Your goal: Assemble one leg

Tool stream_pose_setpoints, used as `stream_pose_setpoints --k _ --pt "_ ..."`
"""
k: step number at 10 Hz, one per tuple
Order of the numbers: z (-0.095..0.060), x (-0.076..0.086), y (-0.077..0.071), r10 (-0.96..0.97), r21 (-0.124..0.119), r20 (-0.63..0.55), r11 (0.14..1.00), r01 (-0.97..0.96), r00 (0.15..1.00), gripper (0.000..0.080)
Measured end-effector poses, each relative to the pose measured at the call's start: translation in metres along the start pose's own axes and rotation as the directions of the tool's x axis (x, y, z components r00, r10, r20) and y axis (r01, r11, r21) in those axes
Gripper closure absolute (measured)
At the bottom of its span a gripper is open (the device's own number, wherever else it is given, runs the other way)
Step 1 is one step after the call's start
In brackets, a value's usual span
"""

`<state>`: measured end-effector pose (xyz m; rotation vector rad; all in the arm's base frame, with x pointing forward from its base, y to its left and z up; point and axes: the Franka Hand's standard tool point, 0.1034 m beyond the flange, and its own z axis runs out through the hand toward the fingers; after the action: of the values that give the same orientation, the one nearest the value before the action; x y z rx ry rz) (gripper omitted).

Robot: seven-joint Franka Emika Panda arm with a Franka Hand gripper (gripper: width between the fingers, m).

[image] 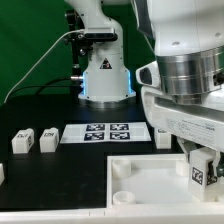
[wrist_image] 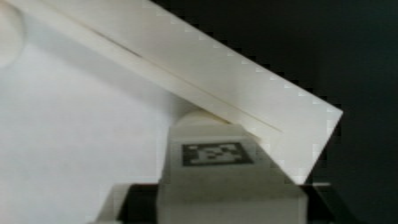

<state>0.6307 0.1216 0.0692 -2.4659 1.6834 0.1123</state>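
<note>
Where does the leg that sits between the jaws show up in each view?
Exterior view: the leg is low at that view's right, between the jaws, by the white tray.
Wrist view: the leg fills the space between the jaws, marker toward the camera.
Shared landmark: the white tray, next to the leg in both.

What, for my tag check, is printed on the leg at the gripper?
A black-and-white square marker on the white leg; clearest in the wrist view.
</note>
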Motion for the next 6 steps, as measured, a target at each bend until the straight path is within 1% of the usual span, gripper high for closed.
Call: stream_pose_setpoints --k 1,2,3,4,5,6 --pt "0.0001 -0.0013 -0.0015 0.143 0.012 0.009 0.990 -0.143 0.990 0.0502" --pt "0.0003 -0.0004 -0.0021 0.275 0.024 0.017 0.961 -0.276 0.961 0.0502" --pt "0.0004 -0.0005 -0.0021 0.340 0.029 0.019 0.940 -0.340 0.940 0.0502" --pt "0.0006 -0.0005 -0.0019 0.317 0.029 0.018 0.948 -0.318 0.948 0.0502" --pt "0.0011 -0.0010 -0.0018 0.276 0.029 0.017 0.961 -0.277 0.961 0.0432" --pt "0.0014 -0.0017 -0.0015 0.203 0.029 0.015 0.979 -0.203 0.979 0.0248"
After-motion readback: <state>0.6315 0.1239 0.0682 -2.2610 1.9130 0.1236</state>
